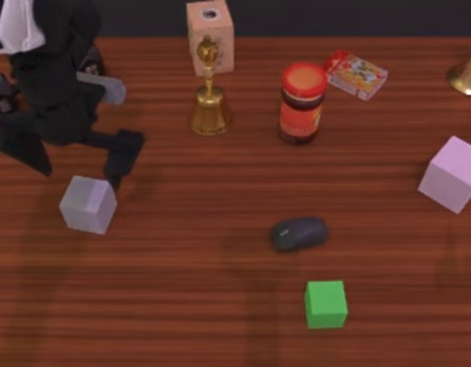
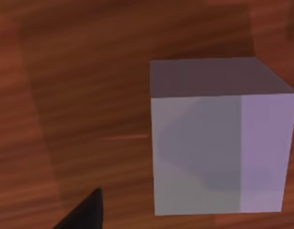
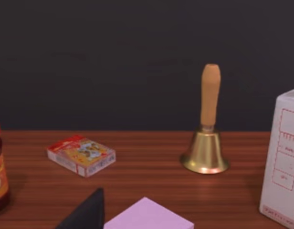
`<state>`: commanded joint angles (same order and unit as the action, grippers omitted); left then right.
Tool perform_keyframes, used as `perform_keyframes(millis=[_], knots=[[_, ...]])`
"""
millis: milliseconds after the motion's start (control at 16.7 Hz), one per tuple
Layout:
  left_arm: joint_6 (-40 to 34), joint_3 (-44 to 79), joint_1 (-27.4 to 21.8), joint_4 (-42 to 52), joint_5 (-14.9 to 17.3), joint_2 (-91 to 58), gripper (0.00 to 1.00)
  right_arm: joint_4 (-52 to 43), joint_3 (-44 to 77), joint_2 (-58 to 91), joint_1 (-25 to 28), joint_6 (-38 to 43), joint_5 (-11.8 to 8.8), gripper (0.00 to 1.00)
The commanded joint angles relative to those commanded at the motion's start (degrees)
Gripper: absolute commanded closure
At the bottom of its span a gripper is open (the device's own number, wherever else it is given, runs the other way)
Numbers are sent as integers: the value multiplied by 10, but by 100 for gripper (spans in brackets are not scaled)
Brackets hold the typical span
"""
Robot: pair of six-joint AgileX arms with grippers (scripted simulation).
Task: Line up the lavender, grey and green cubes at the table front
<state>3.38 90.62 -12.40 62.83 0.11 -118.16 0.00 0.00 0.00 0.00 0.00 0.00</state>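
Grey cube [image 1: 88, 204]: left-centre of top view, on worktop [image 1: 220, 329], resting free.
Left gripper [image 1: 82, 157]: upper left of top view, just above-left of grey cube; cube lies below and slightly right of midway between the fingers. Fingers look spread, holding nothing; one dark finger tip [image 2: 85, 212] shows beside the cube [image 2: 218, 138] in left wrist view, not touching.
Lavender cube [image 1: 452, 174]: far right edge, mid-height, sits skewed to the grain.
Green cube [image 1: 326, 304]: lower centre-right, nearest the front.
Right arm: not seen in top view; its wrist cam shows lavender cube corner [image 3: 149, 218] close by. Finger state: can't tell.
Judgement: left arm nearer grey cube, likely next pick; cubes have no long axis, so approach square to faces.
Clutter, non-task: tan block w/ hole [image 1: 210, 34], brass bell [image 1: 209, 103], jar [image 1: 302, 103], card pack [image 1: 356, 74], dark mouse [image 1: 299, 233], 2nd bell [image 3: 205, 129].
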Motion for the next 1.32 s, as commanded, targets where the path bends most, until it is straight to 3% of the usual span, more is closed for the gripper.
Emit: perform_keyframes(millis=[480, 960, 1260, 1320], knots=[[-13, -12, 15, -13, 0, 1, 0, 0, 0, 0, 0, 0, 0, 0], [-12, -100, 17, -169, 0, -64, 0, 0, 0, 0, 0, 0, 0, 0], [-12, -108, 17, -182, 1, -70, 0, 0, 0, 0, 0, 0, 0, 0], [-12, -108, 17, -182, 1, -70, 8, 0, 0, 0, 0, 0, 0, 0]])
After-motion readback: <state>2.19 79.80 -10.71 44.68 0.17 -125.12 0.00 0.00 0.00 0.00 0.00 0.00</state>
